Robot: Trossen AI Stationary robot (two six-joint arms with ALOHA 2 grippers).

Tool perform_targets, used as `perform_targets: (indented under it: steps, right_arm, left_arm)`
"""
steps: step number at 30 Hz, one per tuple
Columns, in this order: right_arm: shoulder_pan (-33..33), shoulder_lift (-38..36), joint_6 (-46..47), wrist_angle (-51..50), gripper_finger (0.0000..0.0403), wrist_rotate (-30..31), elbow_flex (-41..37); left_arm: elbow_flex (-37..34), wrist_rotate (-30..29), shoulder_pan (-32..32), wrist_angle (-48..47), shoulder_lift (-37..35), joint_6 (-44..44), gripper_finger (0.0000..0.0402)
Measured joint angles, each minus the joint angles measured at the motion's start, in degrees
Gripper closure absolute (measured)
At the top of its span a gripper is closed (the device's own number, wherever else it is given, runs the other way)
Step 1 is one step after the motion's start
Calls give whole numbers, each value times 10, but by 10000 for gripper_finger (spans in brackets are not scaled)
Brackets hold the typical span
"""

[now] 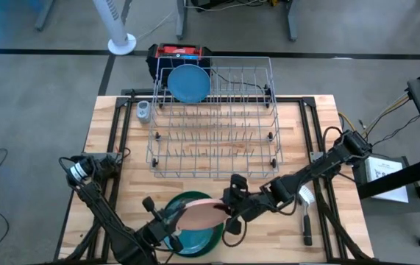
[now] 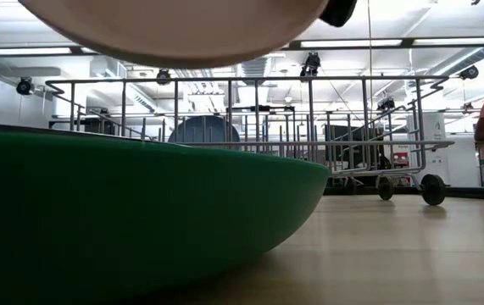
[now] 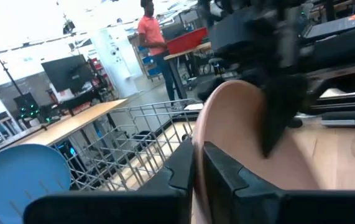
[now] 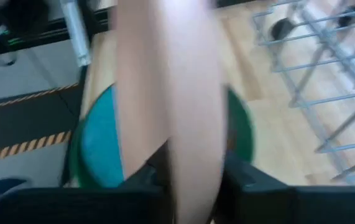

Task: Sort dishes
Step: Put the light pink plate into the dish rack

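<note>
Your pink plate [image 1: 201,213] sits low and centre in the high view, lifted clear above the green plate [image 1: 195,235], tilted, held from both sides. In the low view its pale underside [image 2: 182,30] fills the top edge, with open air between it and the green plate [image 2: 123,212] that bulks across the left foreground on the table [image 2: 411,254].

Left gripper [image 1: 167,219]: fingers pressed together on the plate's left rim. In the left wrist view you see the two dark fingers [image 3: 227,174] pinching the plate's edge [image 3: 233,118].

Right gripper [image 1: 228,208]: on the plate's right rim. In the right wrist view the plate [image 4: 165,93] stands edge-on between the two fingers [image 4: 245,180], which are closed onto it; the green plate [image 4: 96,149] lies beyond.

Blue plate [image 1: 189,82]: standing on edge in the top-left corner of the wire rack [image 1: 217,121], upper centre of the high view. It shows also at lower left in the left wrist view [image 3: 22,171] and small, mid-frame, behind the bars in the low view [image 2: 203,129].

Outward: brush [image 1: 306,213] lies on the table at lower right of the high view, beside the right arm, apart from the plates. A person in a red top [image 3: 149,28] stands in the room beyond, top centre of the left wrist view.
</note>
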Motion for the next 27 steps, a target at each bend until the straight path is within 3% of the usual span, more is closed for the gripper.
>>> perform_targets:
  steps: [4,8,17,27]
  right_arm:
    - [-2,0,2,0,373,0,0]
    - [-3,0,4,-11,373,-6,0]
    - [-3,-9,4,-19,373,-11,1]
    - [-3,-55,26,-102,373,9,1]
  left_arm:
    - [1,3,5,4,0,0,361]
    - [7,43,8,-7,0,-2,319]
    - [57,80,9,-104,0,-2,221]
    - [62,100,7,-150,-7,17,194]
